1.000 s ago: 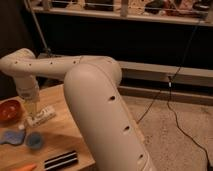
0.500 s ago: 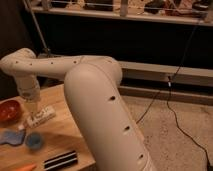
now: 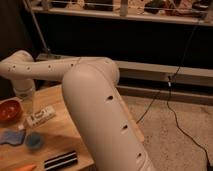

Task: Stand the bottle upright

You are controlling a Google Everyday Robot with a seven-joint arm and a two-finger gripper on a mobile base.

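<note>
Whitish bottle (image 3: pixel 41 116) lies flat on wooden tabletop (image 3: pixel 70 135), long axis running lower-left to upper-right in view. We locate end effector (image 3: pixel 26 106) well above its left end, beside red bowl (image 3: pixel 9 110); jaws released, nothing grasped.

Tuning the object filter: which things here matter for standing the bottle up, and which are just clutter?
Job: bottle, lying on the table; pincer, open, well above its camera-left end.
Clutter: red bowl, blue disc, blue flat piece, striped piece.
</note>
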